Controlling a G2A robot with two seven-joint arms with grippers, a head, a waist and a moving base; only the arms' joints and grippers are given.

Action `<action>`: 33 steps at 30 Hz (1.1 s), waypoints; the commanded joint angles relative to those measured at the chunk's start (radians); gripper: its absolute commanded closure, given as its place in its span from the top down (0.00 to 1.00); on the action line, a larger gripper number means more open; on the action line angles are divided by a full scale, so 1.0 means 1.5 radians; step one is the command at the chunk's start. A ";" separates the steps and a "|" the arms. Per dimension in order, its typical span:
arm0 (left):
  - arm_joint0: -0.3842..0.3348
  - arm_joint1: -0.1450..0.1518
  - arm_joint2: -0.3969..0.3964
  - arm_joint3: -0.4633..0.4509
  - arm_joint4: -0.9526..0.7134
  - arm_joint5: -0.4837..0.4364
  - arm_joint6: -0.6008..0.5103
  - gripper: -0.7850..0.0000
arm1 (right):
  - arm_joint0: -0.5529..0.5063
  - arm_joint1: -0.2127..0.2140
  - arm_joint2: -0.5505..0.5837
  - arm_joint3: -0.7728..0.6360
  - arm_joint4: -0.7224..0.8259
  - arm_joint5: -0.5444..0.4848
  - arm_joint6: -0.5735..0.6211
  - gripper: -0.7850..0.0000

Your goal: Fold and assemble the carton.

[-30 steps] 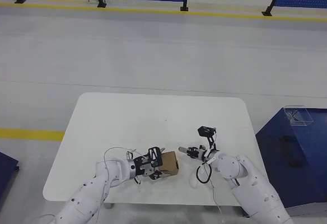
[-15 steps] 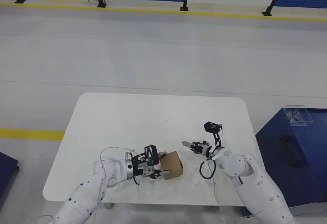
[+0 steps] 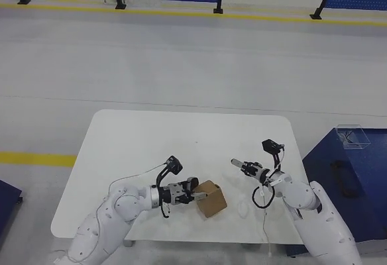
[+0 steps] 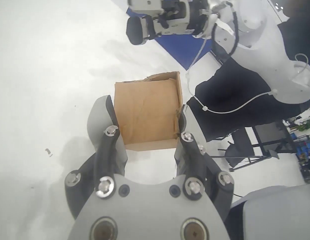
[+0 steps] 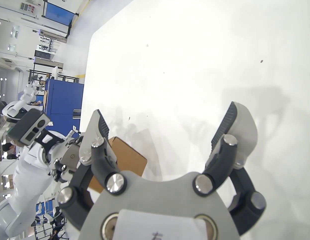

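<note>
Seen from above: a white table (image 3: 147,139) with rounded corners, and near the middle of its front edge a small brown carton (image 3: 211,199), already box-shaped and held above the table top, turned at a slant to the edge.

Gripped at its near end by the left gripper (image 3: 188,193). Through the left wrist camera, carton (image 4: 147,111) lodged between the two grey fingers (image 4: 101,116), one finger pressed along one side wall and the other against the opposite corner (so closed only as far as the carton's width allows). Far end of the carton uneven, with one flap slightly lifted.

To the robot's right of the carton, well apart from it, the right gripper (image 3: 236,163), hanging over bare table and touching nothing. From its own wrist camera, right gripper (image 5: 167,112) spread wide and empty, ribbed pads (image 5: 225,122) facing inward, the carton (image 5: 127,158) visible beyond one finger.

Beside the table, on the robot's right, a blue cabinet (image 3: 352,179).
</note>
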 commanded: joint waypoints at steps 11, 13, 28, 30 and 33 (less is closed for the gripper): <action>-0.047 -0.019 0.029 0.086 0.027 0.047 0.036 1.00 | -0.014 -0.002 -0.007 0.006 -0.002 -0.004 0.001 1.00; -0.049 -0.017 0.023 0.090 0.039 0.052 0.048 1.00 | -0.016 -0.002 -0.005 0.006 0.000 -0.004 0.000 1.00; 0.123 0.019 -0.017 -0.272 0.511 0.211 0.347 0.00 | -0.020 -0.003 0.001 0.013 0.014 -0.017 -0.007 1.00; 0.126 0.015 0.003 -0.277 0.549 0.245 0.341 0.00 | -0.020 -0.003 0.007 0.016 0.019 -0.017 -0.011 1.00; 0.108 0.004 0.032 -0.251 0.556 0.265 0.323 0.00 | -0.019 -0.002 0.014 0.017 0.020 -0.016 -0.013 1.00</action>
